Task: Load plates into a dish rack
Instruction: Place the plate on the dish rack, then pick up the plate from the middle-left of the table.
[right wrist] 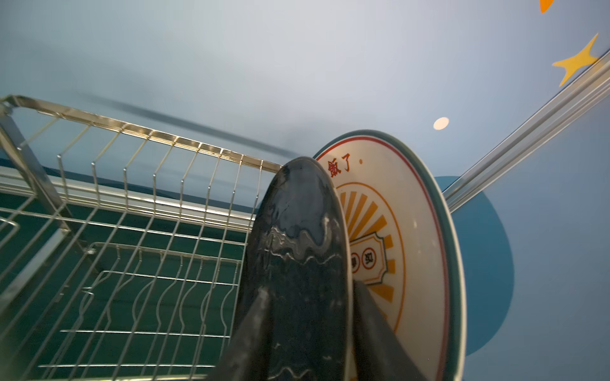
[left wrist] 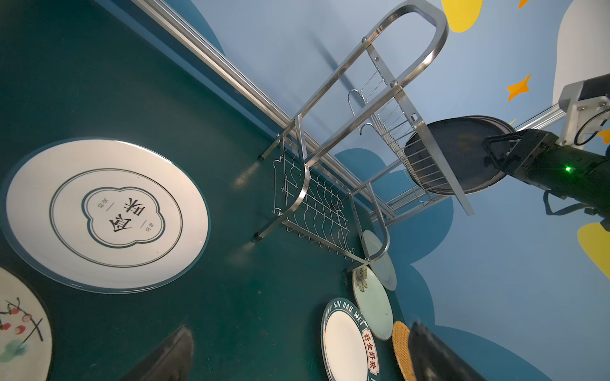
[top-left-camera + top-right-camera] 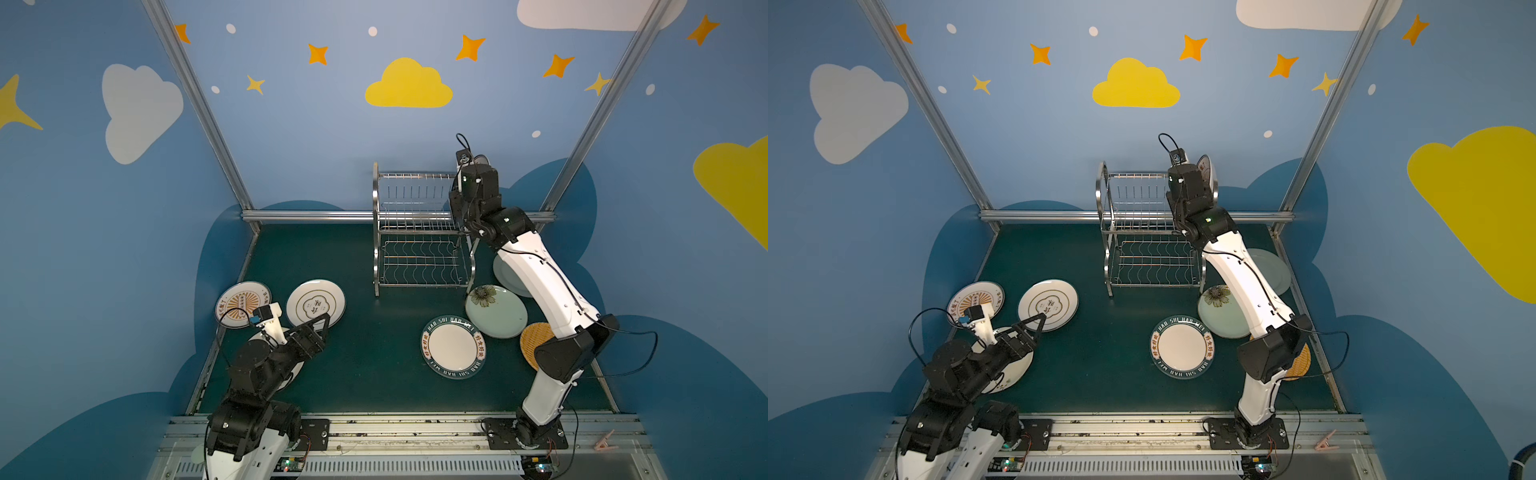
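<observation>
Both top views: right arm reaches fwd from its base, elbow up, forearm slanting toward the dish rack (image 3: 376, 241); wrist sits over the rack's right end at the upper tier; right fingers (image 2: 495, 145) straddle the rim of a black plate (image 1: 297, 231), one each side; can't tell if they pinch it or just flank it. Black plate stands upright in an upper-tier slot, grey marbled streaks on its back; just beside it, nearer the end frame, a white plate w/ orange sunburst (image 1: 399, 231) is also upright, w/ red ring + dark green rim. Left arm is folded low at the desk's left front; left fingers (image 3: 324, 322) spread wide, holding nothing, over the near edge of a blue-ringed white plate (image 3: 316, 303). Flat on the desk (image 3: 374, 365): second sunburst plate (image 3: 241, 301) beside the blue-ringed one; white plate w/ painted twigs (image 2: 19, 330) partly under the left arm; green-lettered plate (image 3: 453, 347) mid-right; pale green flower plate (image 3: 496, 311) near the rack's right front corner; plain pale green plate (image 3: 505, 272) and orange woven-look plate (image 3: 530, 345) both partly hidden by the right arm.
</observation>
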